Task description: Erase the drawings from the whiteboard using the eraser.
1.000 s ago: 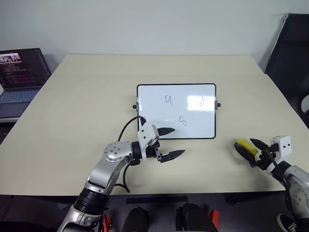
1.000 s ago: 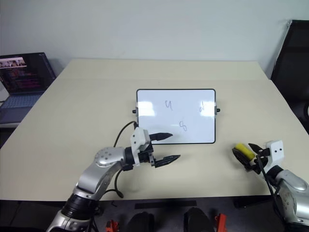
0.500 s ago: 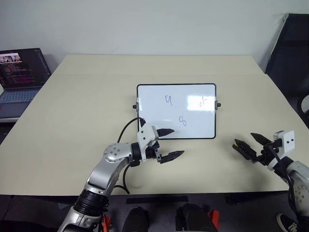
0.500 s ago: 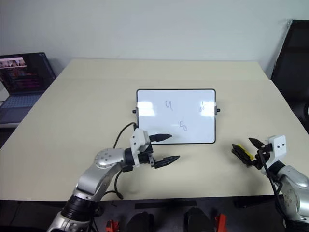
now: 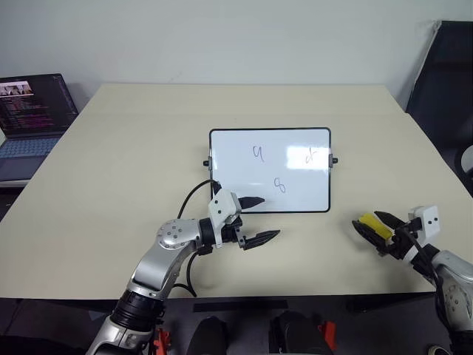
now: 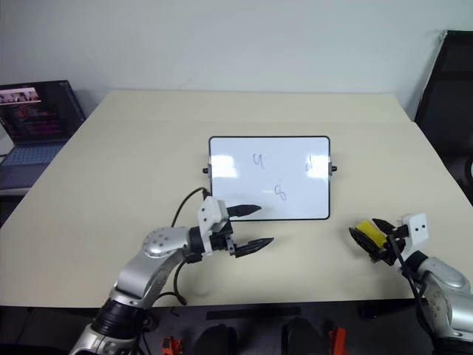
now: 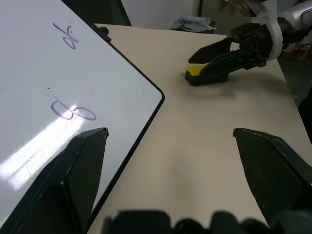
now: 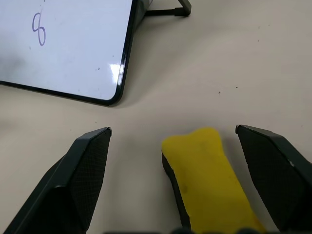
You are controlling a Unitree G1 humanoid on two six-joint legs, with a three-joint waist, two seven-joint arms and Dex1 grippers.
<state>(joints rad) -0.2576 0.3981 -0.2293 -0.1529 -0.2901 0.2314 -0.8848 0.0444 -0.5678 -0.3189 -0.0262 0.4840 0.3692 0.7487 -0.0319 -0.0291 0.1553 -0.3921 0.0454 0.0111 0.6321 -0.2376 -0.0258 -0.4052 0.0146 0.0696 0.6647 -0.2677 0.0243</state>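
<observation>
On the table (image 5: 133,148): whiteboard at centre, eraser at 4 o'clock, both grippers spread apart.

Whiteboard (image 5: 270,170) stands propped up at table centre with all three drawings (image 5: 279,184) intact: a "4" at its 11 o'clock, a "d" at 1 o'clock, an "8" at 6 o'clock. Eraser (image 5: 375,225) rests on the table at 4 o'clock from the whiteboard, clear of its frame. Right gripper (image 8: 187,146) straddles the eraser with fingers wide apart, neither finger clamped on it. Left gripper (image 5: 259,220) sits at the whiteboard's 7 o'clock corner, fingers apart and empty, upper finger over the frame. Laptop (image 5: 29,118) stands off the table at 10 o'clock.
</observation>
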